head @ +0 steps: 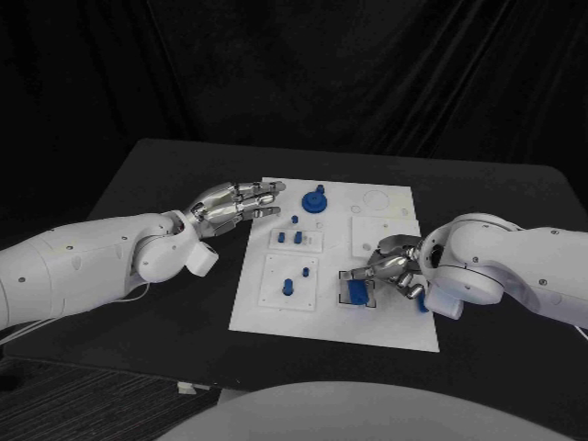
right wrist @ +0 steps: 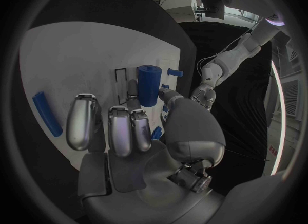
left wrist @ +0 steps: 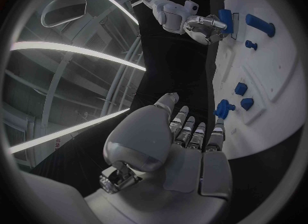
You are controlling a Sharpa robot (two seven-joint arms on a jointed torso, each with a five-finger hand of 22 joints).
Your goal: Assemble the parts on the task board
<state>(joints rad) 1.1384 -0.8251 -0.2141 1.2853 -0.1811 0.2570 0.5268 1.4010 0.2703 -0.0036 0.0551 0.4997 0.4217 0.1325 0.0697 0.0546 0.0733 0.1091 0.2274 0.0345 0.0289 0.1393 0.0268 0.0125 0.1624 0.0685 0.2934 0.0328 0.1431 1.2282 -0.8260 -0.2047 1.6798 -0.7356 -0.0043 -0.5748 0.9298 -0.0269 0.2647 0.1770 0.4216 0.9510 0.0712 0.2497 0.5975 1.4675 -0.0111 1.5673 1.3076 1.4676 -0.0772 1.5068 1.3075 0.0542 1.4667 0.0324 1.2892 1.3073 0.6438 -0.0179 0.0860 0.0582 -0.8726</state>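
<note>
Two hands worked the board (head: 387, 326): right hand (head: 390, 268) pinched a blue cylinder (right wrist: 149, 84); left hand (head: 236, 202) hovered, fingers apart.

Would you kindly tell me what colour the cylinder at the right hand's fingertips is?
Blue; the cylinder shows best in the right wrist view.

- No text, label, brand, number or sign reads anywhere in these views.
- The task board (head: 398, 322) shows plain white, with no lettering that can be made out.
- The blue parts (head: 315, 198) carry no visible markings.
- The arms' white shells show small dark dots, too small to read as anything.
</note>
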